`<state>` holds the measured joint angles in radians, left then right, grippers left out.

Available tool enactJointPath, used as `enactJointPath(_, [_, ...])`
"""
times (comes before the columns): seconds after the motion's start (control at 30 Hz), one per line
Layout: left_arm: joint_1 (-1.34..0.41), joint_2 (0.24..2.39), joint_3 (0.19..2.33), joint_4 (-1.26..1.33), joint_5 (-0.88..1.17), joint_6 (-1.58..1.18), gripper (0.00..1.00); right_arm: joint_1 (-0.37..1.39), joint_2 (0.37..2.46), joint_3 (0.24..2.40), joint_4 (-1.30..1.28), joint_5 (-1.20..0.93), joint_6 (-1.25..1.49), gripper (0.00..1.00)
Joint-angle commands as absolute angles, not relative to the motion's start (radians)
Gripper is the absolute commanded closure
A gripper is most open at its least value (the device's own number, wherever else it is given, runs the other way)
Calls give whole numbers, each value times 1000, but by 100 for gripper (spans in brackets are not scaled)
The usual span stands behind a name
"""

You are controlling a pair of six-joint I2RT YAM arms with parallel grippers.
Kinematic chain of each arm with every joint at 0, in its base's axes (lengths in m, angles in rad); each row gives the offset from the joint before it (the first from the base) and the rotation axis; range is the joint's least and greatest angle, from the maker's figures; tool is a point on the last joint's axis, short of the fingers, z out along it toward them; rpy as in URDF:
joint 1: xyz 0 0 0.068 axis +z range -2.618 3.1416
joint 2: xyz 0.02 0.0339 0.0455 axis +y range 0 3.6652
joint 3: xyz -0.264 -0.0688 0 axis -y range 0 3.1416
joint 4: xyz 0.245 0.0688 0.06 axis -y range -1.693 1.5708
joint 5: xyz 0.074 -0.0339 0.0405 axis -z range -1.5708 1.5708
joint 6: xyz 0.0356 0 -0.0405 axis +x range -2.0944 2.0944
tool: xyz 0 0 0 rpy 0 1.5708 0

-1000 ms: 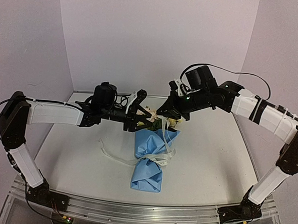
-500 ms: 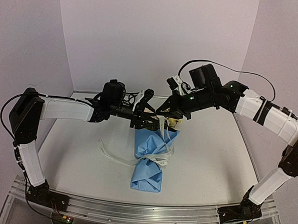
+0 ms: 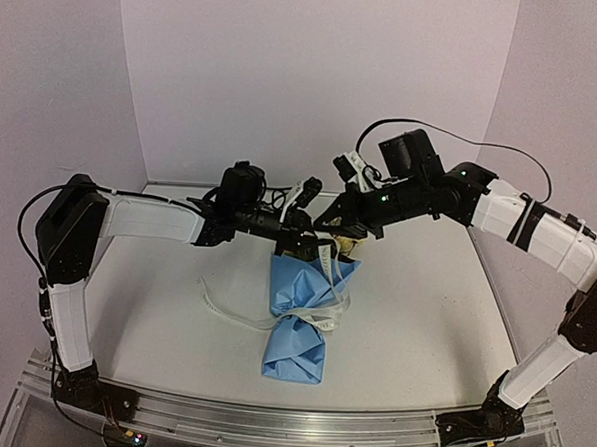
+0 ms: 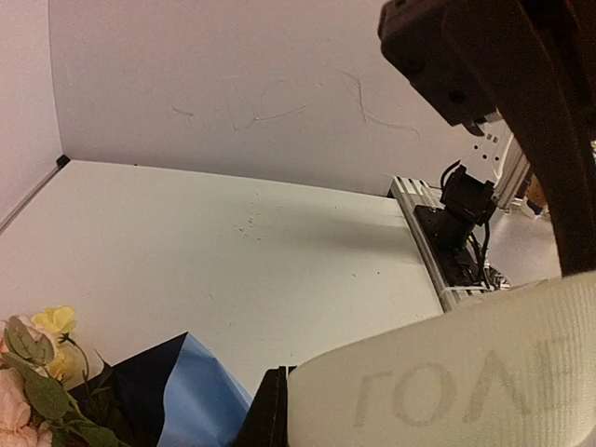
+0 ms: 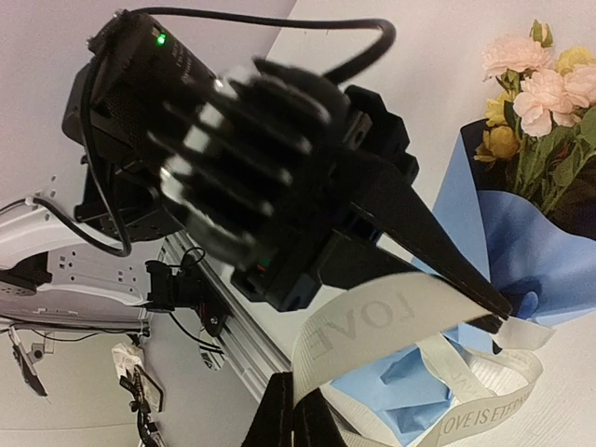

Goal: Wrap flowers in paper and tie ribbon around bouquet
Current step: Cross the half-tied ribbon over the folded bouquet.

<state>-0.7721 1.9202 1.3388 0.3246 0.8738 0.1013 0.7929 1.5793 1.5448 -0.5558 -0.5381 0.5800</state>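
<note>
The bouquet [image 3: 298,329] lies on the table in the top external view: light blue paper [image 3: 294,348] with the flowers [image 3: 342,244] at its far end. The cream ribbon [image 3: 314,312] loops round its waist, and one strand rises to both grippers. Just above the blooms, my left gripper [image 3: 315,247] is shut on that strand. In the left wrist view the lettered ribbon [image 4: 447,382] lies against a dark finger [image 4: 268,414]. Close beside it, my right gripper [image 3: 328,228] is also shut on the ribbon [image 5: 372,321], its own jaws [image 5: 296,410] pinching it. Pink and yellow flowers [image 5: 535,84] top the paper [image 5: 521,233].
A loose ribbon tail [image 3: 219,304] trails on the table to the left of the bouquet. An aluminium rail [image 3: 288,423] with the arm bases runs along the near edge. Pale walls close in the back and both sides.
My left arm has reached right, up to the right gripper, and its jaws have closed on the raised ribbon strand. The right gripper kept its grip and shifted only slightly.
</note>
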Motion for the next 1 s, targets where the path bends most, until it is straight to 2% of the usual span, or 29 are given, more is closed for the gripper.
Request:
enactJointPath(0.0, [-763, 1849, 1366, 349, 762, 62, 100, 799, 1514, 1512, -584, -472, 538, 100])
enactJointPath(0.13, [-761, 1728, 1315, 211, 594, 87, 100, 799, 1493, 1495, -623, -372, 513, 100])
enactJointPath(0.33, [-761, 1638, 1373, -269, 465, 23, 100, 801, 1561, 1525, -634, -299, 505, 100])
enactJointPath(0.47, [-768, 1589, 1360, -503, 561, -97, 100, 808, 1665, 1586, -635, -304, 491, 100])
enactJointPath(0.63, [-790, 1469, 1220, -489, 717, -275, 100, 829, 1766, 1638, -633, -329, 495, 97])
enactJointPath(0.73, [-790, 1424, 1162, -478, 703, -354, 100, 847, 1782, 1634, -633, -296, 501, 78])
enactJointPath(0.8, [-788, 1427, 1156, -504, 664, -397, 100, 848, 1764, 1607, -633, -270, 513, 57])
enactJointPath(0.97, [-781, 1483, 1180, -560, 643, -474, 100, 853, 1624, 1434, -616, -205, 539, 33])
